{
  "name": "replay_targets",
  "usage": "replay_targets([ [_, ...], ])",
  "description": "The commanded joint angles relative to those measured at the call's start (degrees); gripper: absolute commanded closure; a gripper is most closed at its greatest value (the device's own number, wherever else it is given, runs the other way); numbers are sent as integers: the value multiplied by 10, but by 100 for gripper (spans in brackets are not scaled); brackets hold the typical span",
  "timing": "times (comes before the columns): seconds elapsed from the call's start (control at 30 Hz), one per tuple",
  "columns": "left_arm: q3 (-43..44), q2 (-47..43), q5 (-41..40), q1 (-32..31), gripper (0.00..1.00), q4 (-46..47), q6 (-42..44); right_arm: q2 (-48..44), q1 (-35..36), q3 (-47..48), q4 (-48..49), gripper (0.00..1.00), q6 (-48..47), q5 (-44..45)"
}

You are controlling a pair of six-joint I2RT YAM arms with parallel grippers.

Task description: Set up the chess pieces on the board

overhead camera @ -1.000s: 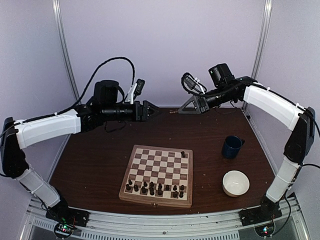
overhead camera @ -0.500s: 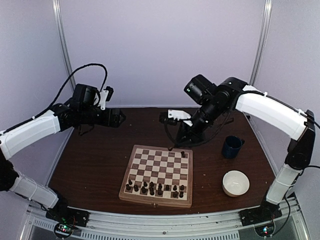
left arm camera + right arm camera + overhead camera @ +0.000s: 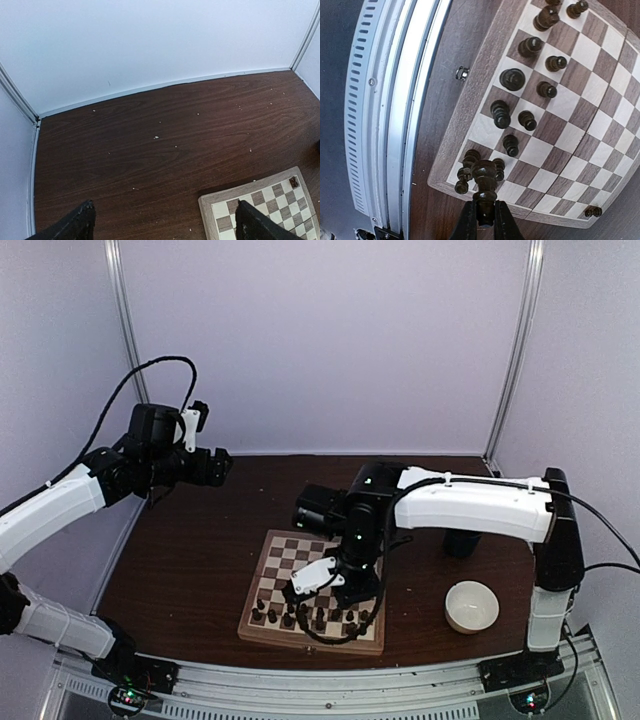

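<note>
The board (image 3: 300, 565) lies at the table's near middle, with several dark chess pieces (image 3: 303, 619) in its two near rows. My right gripper (image 3: 293, 592) hangs over the board's near right corner, shut on a dark turned chess piece (image 3: 485, 187). The piece sticks out past the fingers (image 3: 468, 222), above the corner pieces (image 3: 463, 174). A lone piece (image 3: 592, 211) stands at the far right corner. My left gripper (image 3: 216, 466) is open and empty, high over the back left of the table. Its view shows the board's corner (image 3: 260, 205) and the lone piece (image 3: 294, 181).
A dark blue cup (image 3: 462, 542) stands right of the board, partly behind the right arm. A white bowl (image 3: 472, 606) sits nearer the front right. The metal rail (image 3: 395, 110) runs along the table's near edge, close to the board.
The right arm has swung from the back of the table down over the board's near right corner. The left arm has drawn back to the left, and its jaws have opened wide.
</note>
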Motion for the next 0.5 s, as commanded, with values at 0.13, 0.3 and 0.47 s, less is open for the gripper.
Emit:
replay_targets([
  [0.13, 0, -15, -5, 0, 3, 11, 4, 39, 34, 30, -32, 90, -15, 53],
  [0.3, 1, -17, -8, 0, 2, 7, -3, 61, 46, 45, -38, 90, -12, 57],
  [0.47, 2, -21, -6, 0, 3, 6, -4, 80, 55, 56, -41, 90, -11, 74],
])
